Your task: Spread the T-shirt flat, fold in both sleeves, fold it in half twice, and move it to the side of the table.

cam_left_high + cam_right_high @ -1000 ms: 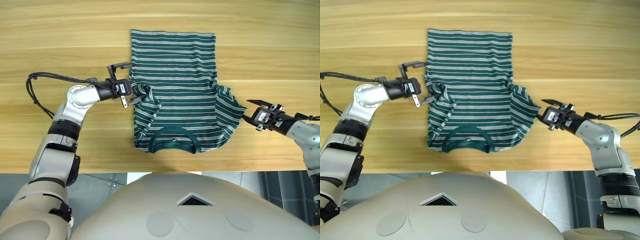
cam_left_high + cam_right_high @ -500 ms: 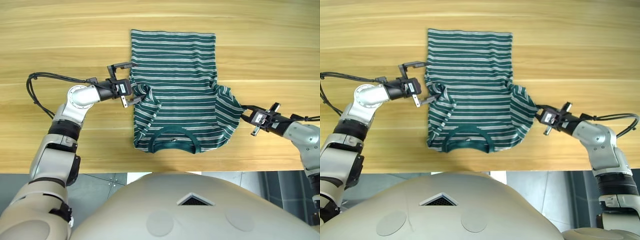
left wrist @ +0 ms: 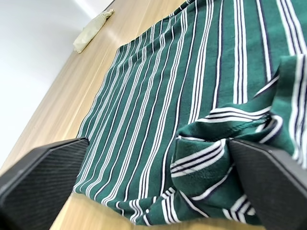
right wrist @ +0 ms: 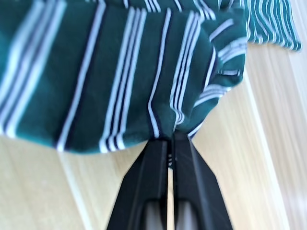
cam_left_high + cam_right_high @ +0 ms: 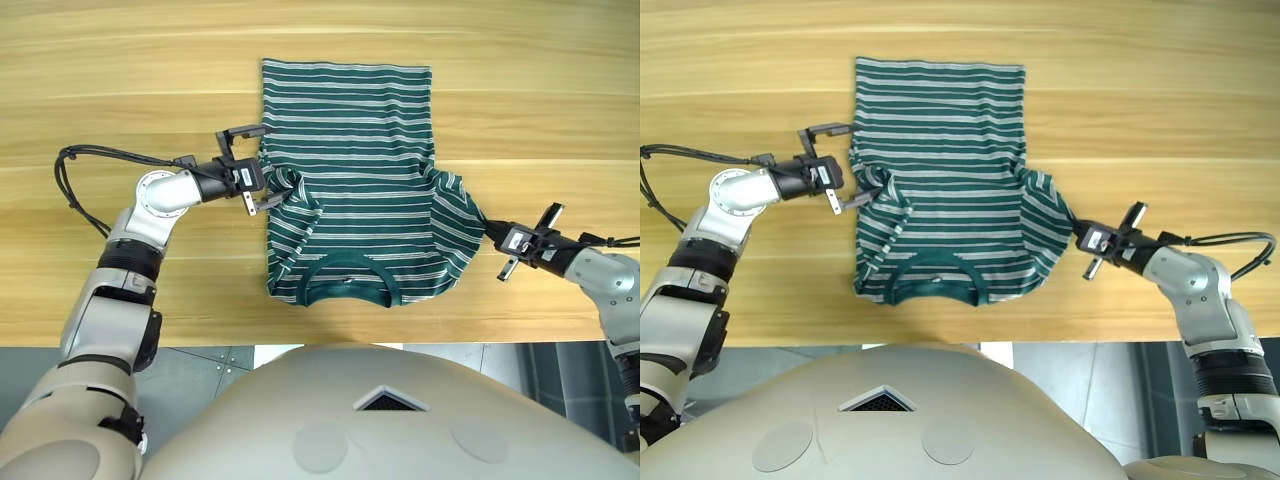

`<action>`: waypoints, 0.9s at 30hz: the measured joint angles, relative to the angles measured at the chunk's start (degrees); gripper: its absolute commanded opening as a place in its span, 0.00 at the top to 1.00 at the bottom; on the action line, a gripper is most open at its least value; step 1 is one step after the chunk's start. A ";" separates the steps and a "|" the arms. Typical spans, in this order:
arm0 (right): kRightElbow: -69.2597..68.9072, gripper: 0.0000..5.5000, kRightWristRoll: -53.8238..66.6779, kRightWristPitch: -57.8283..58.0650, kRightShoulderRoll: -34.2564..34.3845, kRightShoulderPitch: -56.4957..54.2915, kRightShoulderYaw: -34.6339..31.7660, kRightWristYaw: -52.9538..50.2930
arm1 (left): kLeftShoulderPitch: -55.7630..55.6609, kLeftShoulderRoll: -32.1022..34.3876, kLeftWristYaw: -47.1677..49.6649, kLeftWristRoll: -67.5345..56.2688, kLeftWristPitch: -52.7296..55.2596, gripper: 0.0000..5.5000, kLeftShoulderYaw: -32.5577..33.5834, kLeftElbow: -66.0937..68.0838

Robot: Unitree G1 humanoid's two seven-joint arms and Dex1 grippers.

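Observation:
A green T-shirt with white stripes lies on the wooden table, its collar toward me. Its left sleeve is bunched and folded in over the body. My left gripper stands open at the shirt's left edge, one finger on each side of that bunched sleeve. The right sleeve sticks out to the right. My right gripper is shut on that sleeve's outer hem, low over the table.
Bare wood lies to both sides of the shirt and beyond it. The table's front edge runs just below the collar. A small beige bundle lies far off on the table in the left wrist view.
My right gripper moved in to the right sleeve's edge, rolled its wrist and shut on the hem. The left arm and the shirt's body have stayed put.

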 measured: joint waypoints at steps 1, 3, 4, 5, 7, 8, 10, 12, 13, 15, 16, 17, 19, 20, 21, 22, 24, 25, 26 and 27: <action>-0.68 1.00 0.02 0.05 0.00 0.00 0.00 0.09 | 0.00 -0.06 0.00 0.01 0.00 0.02 -0.01 0.01; -2.97 1.00 0.12 0.06 0.02 -0.09 0.08 0.36 | 0.00 -0.25 0.01 0.02 0.00 0.02 -0.02 0.01; -4.60 1.00 0.31 0.11 0.09 -0.27 0.23 0.98 | 0.00 -0.31 0.02 0.02 0.00 0.02 -0.02 0.01; -5.72 1.00 0.59 0.14 0.17 -0.59 0.52 1.31 | 0.00 -0.35 0.02 0.05 0.00 0.02 -0.03 0.01; -7.12 1.00 0.75 0.19 0.53 -1.27 1.29 1.70 | 0.00 -0.38 0.03 0.14 0.00 0.02 -0.04 0.02; -7.54 1.00 0.75 0.28 0.87 -1.54 1.65 1.98 | 0.00 -0.39 0.04 0.28 0.00 0.02 -0.04 0.03; -8.34 1.00 0.75 0.71 2.03 -3.06 2.66 2.48 | 0.00 -0.48 0.06 1.04 -0.01 0.02 -0.08 0.04; -9.03 1.00 0.74 1.28 2.40 -4.89 3.53 2.82 | 0.00 -0.60 0.06 1.10 0.00 0.02 -0.07 0.04; -9.20 1.00 0.71 1.52 2.64 -5.77 4.20 3.24 | 0.00 -0.68 0.06 1.12 0.00 0.02 -0.07 0.04; -9.08 1.00 0.11 1.77 4.16 -7.60 6.11 3.81 | -0.01 -0.80 0.06 1.15 -0.01 0.02 -0.06 0.05; -8.71 1.00 -0.64 1.84 4.84 -8.85 7.52 4.37 | -0.02 -0.87 0.06 1.15 -0.01 0.02 -0.07 0.06; -8.46 1.00 -0.68 1.89 5.08 -9.67 8.20 4.87 | 0.00 -0.85 0.06 1.16 0.00 0.02 -0.05 0.09; -6.42 1.00 -1.72 2.47 6.89 -13.66 11.19 6.43 | -0.06 -1.05 0.06 1.18 0.00 0.02 -0.09 0.12; -5.07 1.00 -2.59 2.74 7.53 -15.37 12.38 7.08 | -0.08 -1.15 0.06 1.18 0.00 0.02 -0.10 0.09; -3.93 1.00 -3.10 2.83 8.17 -16.75 13.53 7.65 | -0.09 -1.19 0.05 1.18 0.01 0.02 -0.10 0.07; -3.26 1.00 -3.23 2.83 8.63 -17.55 14.36 8.19 | -0.08 -1.27 0.05 1.18 0.02 0.02 -0.11 0.05; -2.08 1.00 -3.96 2.83 9.17 -18.64 16.20 9.26 | -0.08 -1.31 0.02 1.17 0.05 0.02 -0.12 -0.01; -1.40 1.00 -4.35 2.80 9.49 -19.05 16.93 9.43 | -0.08 -1.33 0.01 1.17 0.06 0.02 -0.12 -0.02; -0.73 1.00 -4.97 2.80 9.99 -19.42 17.50 9.46 | -0.08 -1.33 0.00 1.17 0.08 0.02 -0.12 -0.04; -0.15 1.00 -5.01 2.74 10.63 -20.00 18.03 9.47 | -0.08 -1.34 0.00 1.17 0.08 0.02 -0.13 -0.04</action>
